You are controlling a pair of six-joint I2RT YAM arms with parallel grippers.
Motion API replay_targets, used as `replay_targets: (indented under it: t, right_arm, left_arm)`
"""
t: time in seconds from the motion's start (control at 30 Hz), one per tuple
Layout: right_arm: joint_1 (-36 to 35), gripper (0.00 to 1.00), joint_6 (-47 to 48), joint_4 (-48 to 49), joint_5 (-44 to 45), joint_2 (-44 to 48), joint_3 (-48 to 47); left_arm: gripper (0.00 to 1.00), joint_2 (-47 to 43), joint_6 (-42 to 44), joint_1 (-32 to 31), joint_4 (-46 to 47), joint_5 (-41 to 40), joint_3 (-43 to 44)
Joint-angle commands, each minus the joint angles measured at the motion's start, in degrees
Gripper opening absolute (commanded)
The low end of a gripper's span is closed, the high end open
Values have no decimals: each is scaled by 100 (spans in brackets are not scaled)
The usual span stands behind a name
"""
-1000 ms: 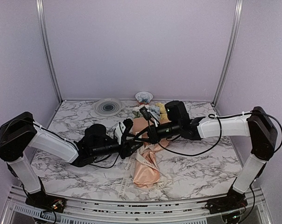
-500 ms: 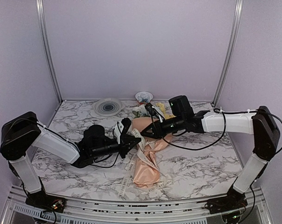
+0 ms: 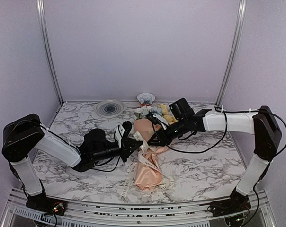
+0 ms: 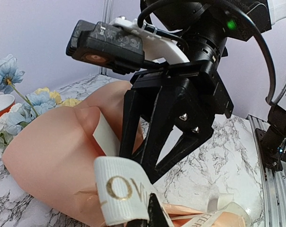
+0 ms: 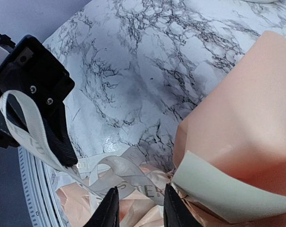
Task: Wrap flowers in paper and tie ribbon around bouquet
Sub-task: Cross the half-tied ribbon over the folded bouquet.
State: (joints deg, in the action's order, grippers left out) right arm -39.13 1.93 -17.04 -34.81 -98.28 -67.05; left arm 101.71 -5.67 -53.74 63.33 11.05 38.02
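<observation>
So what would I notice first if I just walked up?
Probably the peach paper cone lying in the middle of the marble table, with blue and yellow flowers poking out of its far end. Just over it, the left gripper pinches a cream ribbon, nose to nose with the open right gripper.

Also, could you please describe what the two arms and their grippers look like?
The left arm and right arm have white shells, black joints and loose black cables. The left gripper and right gripper are black and angular.
</observation>
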Motion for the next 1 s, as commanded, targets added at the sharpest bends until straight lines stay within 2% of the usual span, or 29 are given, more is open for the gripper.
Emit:
replay_targets:
  t: [0.0,0.2,0.33,0.4,0.53,0.7,0.97]
  right_arm:
    - [-59,31,297,-134,383,-139,-196]
    - [-126,28,484,-224,495,-236,-142]
    - [-157,34,505,-263,748,-357,-186]
    - [-188,34,516,-249,795,-428,-184]
    - [-200,23,515,-281,860,-506,-205]
    - [-200,1,470,-173,732,-326,-63]
    - [-191,0,412,109,22,17,224]
  left_arm:
    - [0,38,-39,10,258,-69,-99]
    - [0,-11,1,13,254,-170,-169]
    - [0,7,-20,25,254,-235,-198]
    - [0,7,-22,30,251,-239,-206]
    - [0,-21,-51,54,255,-316,-246]
    - [0,-34,-136,112,253,-391,-318]
    - [0,148,-444,223,259,-641,-409]
